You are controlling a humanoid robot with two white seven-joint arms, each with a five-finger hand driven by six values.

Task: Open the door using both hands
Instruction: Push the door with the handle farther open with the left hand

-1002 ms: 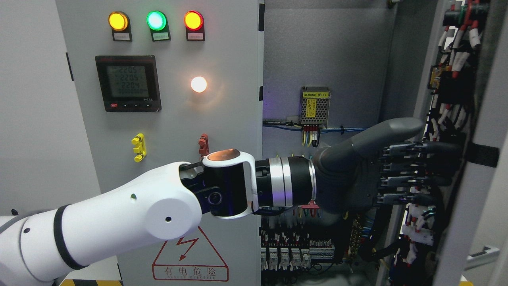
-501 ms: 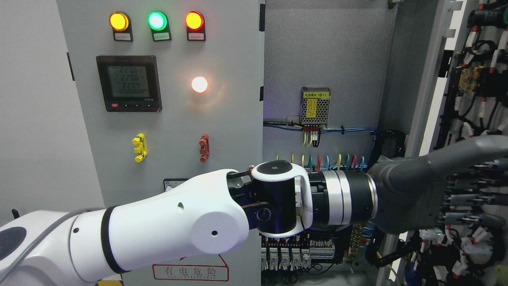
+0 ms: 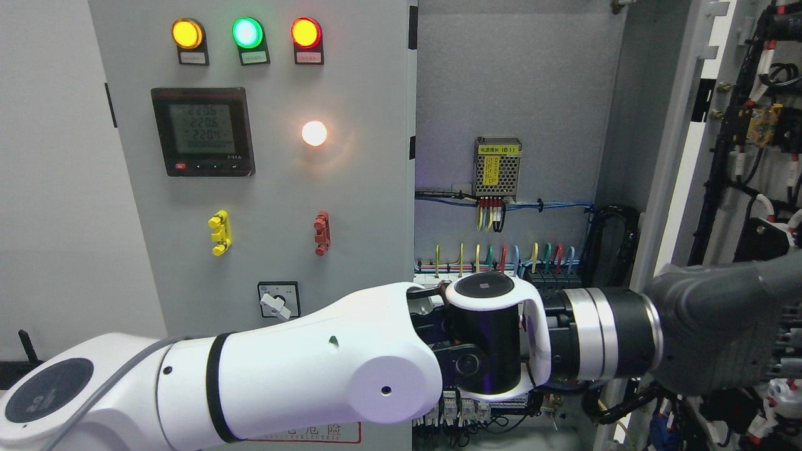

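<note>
My left hand [image 3: 727, 326] sits at four o'clock, pressed against the inner face of the open right door [image 3: 745, 188], which shows its wired side, long axis vertical. I can't tell how its fingers are set. I judge pushing toward three o'clock swings the door wider.

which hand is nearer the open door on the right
Left. The left hand reaches across to the open door at the picture's right edge; the right hand is not in view.

Four lamps [image 3: 246, 32], one meter [image 3: 203, 131]
</note>
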